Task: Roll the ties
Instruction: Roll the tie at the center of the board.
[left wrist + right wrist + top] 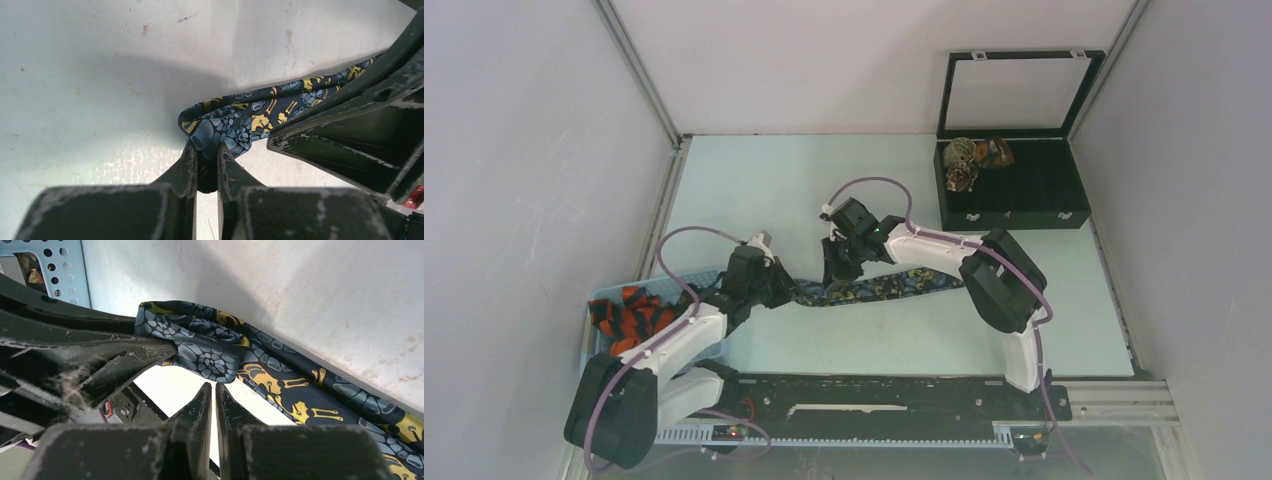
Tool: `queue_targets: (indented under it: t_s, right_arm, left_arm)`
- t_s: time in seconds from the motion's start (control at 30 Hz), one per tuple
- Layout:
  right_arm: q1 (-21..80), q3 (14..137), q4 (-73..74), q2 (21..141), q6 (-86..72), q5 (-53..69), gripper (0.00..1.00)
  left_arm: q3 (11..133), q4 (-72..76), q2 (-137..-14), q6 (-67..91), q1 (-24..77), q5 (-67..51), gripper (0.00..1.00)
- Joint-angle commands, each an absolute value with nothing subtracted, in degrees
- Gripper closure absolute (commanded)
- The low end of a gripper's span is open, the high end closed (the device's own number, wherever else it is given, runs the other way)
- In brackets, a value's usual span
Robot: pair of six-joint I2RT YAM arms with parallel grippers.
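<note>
The dark navy fabric necktie with yellow and blue specks lies stretched across the pale table in front of the two arms, one end doubled over into a small fold. The left gripper is clamped on that fold, I'd guess to start the core of a coil. The right gripper sits just beside it with its fingers nearly closed, tips at the cloth's edge; I can't tell whether it nips any fabric, but it looks placed to steady the tie. The long tail trails toward the right arm's base, so most of the rolling is yet to do. Orange-red and black ties wait in a light blue perforated basket, while rolled coils sit in the open black display box.
</note>
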State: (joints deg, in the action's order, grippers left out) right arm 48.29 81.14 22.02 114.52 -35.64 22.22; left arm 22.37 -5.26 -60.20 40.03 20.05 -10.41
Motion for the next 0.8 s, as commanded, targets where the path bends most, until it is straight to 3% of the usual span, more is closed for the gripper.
queue_targets:
  t_s: [0.0, 0.77]
  right_arm:
    - [48.95, 83.93, 19.61, 116.96, -36.93, 22.7, 0.91]
    - [50.57, 87.01, 16.2, 122.67, -39.23, 26.03, 0.94]
  left_arm:
    - [25.4, -8.7, -58.41, 37.65, 20.71, -7.85, 1.0]
    - [32.96, -18.48, -60.36, 33.59, 24.3, -3.69, 1.0]
